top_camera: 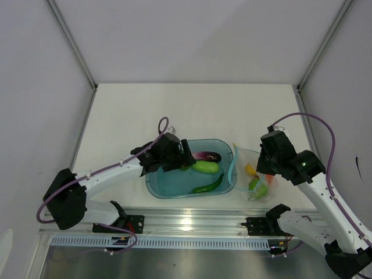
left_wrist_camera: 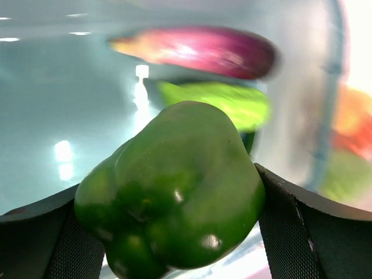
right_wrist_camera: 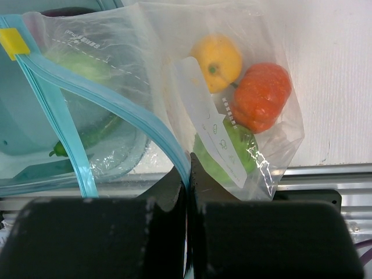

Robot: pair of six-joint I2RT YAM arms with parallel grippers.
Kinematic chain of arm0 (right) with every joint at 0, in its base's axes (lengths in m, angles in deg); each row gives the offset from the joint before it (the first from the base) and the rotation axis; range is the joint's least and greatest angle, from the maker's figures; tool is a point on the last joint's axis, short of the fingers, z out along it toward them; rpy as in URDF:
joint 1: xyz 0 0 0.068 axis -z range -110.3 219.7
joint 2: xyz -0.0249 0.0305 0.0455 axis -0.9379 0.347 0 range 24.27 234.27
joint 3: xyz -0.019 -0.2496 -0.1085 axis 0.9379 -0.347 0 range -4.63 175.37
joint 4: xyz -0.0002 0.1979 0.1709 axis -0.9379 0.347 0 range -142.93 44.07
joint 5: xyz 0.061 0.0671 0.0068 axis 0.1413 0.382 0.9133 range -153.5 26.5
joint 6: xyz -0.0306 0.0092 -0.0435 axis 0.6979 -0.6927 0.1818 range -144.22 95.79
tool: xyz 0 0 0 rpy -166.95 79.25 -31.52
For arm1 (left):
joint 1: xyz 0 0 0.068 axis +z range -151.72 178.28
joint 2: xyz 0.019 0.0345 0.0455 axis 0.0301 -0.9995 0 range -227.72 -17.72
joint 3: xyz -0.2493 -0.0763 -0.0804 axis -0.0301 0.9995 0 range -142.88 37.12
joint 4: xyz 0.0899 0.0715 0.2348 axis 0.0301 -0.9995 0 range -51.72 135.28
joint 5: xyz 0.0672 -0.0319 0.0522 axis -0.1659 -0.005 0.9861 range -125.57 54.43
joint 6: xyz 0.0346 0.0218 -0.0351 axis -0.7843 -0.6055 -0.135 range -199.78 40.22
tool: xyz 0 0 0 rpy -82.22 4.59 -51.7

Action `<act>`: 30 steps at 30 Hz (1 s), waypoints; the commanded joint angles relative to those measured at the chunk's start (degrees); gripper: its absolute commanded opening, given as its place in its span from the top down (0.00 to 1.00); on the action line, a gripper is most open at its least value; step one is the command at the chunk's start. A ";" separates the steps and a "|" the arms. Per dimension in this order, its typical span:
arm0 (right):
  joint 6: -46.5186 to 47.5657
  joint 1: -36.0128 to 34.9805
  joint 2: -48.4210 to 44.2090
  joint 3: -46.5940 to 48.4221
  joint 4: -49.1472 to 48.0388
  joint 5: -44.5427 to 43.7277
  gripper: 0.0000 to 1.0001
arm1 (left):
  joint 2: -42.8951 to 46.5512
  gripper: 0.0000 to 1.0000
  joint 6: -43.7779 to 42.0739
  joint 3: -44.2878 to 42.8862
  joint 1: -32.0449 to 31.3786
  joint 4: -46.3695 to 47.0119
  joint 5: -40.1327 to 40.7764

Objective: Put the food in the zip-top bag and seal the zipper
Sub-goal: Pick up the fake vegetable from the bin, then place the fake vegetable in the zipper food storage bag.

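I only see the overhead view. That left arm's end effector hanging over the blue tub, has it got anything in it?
Observer: Yes. Its wrist camera shows a green bell pepper clamped in the left end effector.
Visitor: And the right one, by the clear bag?
Observer: The right end effector is shut on the bag's teal zipper.
Visitor: So is the bag closed?
Observer: No. The right wrist view shows the zipper's two halves spread apart.
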 commanded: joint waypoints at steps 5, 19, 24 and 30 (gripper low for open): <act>0.76 -0.17 0.98 2.49 -0.53 -1.23 1.00 | 11.66 0.90 -5.49 -3.47 -5.65 8.37 -10.92; -0.91 -1.40 0.37 3.02 -1.50 1.67 1.00 | -3.08 0.88 -0.76 -11.02 -12.77 36.18 -36.70; -2.22 -2.28 -0.69 3.11 -1.50 1.93 1.00 | -11.42 0.89 0.03 -17.79 -15.68 31.44 -36.09; -3.28 -3.34 -2.01 2.76 -2.29 3.43 1.00 | -16.53 0.82 1.53 -19.99 -16.47 28.80 -35.04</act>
